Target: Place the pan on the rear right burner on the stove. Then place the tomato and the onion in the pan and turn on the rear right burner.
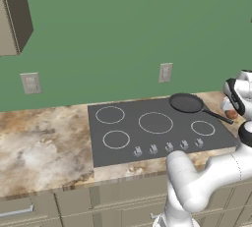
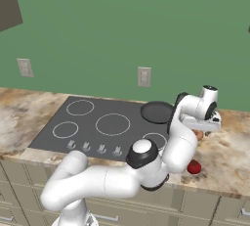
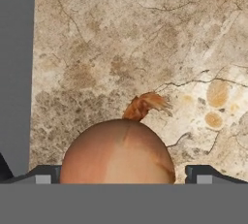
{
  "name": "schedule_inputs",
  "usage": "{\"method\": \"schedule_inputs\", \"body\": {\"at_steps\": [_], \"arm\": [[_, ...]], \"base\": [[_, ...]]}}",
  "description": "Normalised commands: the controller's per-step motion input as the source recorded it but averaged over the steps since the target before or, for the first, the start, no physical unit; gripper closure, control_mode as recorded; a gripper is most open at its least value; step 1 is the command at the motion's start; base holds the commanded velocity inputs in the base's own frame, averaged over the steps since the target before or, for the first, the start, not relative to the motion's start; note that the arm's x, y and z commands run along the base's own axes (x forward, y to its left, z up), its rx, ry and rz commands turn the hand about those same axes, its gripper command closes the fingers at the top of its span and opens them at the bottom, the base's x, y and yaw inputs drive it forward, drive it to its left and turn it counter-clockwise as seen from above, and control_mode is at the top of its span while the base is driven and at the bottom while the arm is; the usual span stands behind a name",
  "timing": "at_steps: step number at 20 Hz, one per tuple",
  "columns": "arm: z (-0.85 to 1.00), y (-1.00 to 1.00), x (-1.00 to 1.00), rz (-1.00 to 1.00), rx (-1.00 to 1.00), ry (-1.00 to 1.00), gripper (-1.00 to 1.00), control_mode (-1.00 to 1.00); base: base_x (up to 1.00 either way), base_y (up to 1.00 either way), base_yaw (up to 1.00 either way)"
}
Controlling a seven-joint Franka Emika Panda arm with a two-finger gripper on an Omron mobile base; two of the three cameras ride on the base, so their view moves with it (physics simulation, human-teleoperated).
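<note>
The dark pan (image 1: 186,103) sits on the stove (image 1: 128,127) at its rear right, covering the rear right burner, with its thin handle pointing right over the glass edge. The brownish onion (image 3: 117,154) rests on the marble counter just right of the stove. My gripper (image 3: 125,177) hangs straight over it, open, with one fingertip (image 3: 46,174) on each side of the onion. The onion (image 2: 197,134) peeks out under the hand (image 2: 202,120). The red tomato (image 2: 194,167) lies on the counter nearer the front edge, right of the arm.
Five silver knobs (image 1: 169,147) line the stove's front edge. A wall outlet (image 1: 165,72) sits behind the pan. The stove's dark edge (image 3: 17,72) runs along the left of the hand view. Marble counter (image 1: 44,142) spreads left of the cooktop.
</note>
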Motion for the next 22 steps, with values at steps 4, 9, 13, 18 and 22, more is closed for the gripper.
{"method": "schedule_inputs", "body": {"at_steps": [4,9,13,18,22], "arm": [[-0.06,0.0,0.0,0.0,0.0,0.0,1.0,-1.0],[0.0,0.0,0.0,0.0,0.0,0.0,1.0,-1.0],[0.29,0.0,0.0,-0.01,0.0,0.0,1.0,-1.0],[0.52,0.0,0.0,0.0,0.0,-0.01,1.0,-1.0],[0.32,0.04,-0.03,0.0,0.0,-0.04,1.0,-1.0]], "base": [[0.0,0.0,0.0],[0.0,0.0,0.0],[0.0,0.0,0.0],[0.0,0.0,0.0],[0.0,0.0,0.0]]}}
